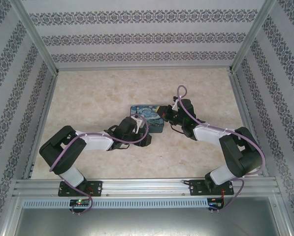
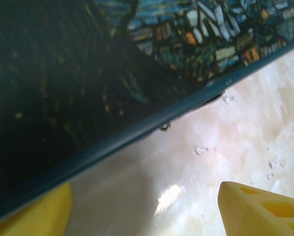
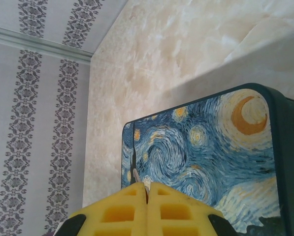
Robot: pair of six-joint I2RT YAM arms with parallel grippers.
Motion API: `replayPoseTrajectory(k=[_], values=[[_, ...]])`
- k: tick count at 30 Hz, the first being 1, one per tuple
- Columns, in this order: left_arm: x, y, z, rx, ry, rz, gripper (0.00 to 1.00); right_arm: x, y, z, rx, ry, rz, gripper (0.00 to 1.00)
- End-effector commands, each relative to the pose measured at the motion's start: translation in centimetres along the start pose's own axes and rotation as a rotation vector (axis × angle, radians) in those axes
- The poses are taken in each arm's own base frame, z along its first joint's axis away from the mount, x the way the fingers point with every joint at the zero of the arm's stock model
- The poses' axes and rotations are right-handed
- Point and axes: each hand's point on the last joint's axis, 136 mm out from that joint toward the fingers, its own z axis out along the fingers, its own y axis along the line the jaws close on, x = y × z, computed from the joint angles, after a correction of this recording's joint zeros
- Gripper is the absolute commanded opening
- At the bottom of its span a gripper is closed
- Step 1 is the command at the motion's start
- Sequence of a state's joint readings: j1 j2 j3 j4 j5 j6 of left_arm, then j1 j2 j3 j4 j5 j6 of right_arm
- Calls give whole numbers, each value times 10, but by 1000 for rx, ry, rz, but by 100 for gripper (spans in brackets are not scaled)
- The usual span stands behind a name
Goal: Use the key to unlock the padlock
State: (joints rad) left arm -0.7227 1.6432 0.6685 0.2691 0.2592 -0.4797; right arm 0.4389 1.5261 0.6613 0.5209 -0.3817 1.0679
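The painted night-sky tin box lies mid-table. My left gripper is at its near left side. In the left wrist view the box wall looms close, with a tiny dark metal loop under its lower edge. The left gripper is open, its yellow fingers wide apart over bare table. My right gripper hovers at the box's right end. It is shut on the key, a thin sliver poking out over the lid. The padlock is hidden.
The marble-look table is fenced by patterned walls and an aluminium frame along the near edge. Purple cables loop over the right arm. Small white flecks dot the table beside the box.
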Motion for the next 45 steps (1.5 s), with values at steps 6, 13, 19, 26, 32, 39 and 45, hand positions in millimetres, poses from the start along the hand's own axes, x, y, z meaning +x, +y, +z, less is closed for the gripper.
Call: replayPoseTrajectory(k=[6, 13, 19, 26, 32, 39, 45], values=[[-27, -3, 13, -16, -117, 53, 75, -5, -4, 5, -31, -6, 22, 0], [-29, -5, 24, -5, -125, 49, 72, -3, -11, 7, -23, 1, 37, 0], [-28, -1, 31, -43, -142, 57, 70, -3, -13, 6, -19, 2, 41, 0], [-29, 16, 31, -153, -174, 90, 70, -2, -15, 5, -14, -1, 43, 0], [-33, 4, 37, -98, -163, 107, 70, -1, -19, 6, -5, 0, 49, 0], [-40, -31, 43, 64, -116, 110, 69, 1, -26, 7, 15, 1, 52, 0], [-48, -33, 44, 112, -136, 18, 69, 0, -35, 10, 35, -6, 55, 0]])
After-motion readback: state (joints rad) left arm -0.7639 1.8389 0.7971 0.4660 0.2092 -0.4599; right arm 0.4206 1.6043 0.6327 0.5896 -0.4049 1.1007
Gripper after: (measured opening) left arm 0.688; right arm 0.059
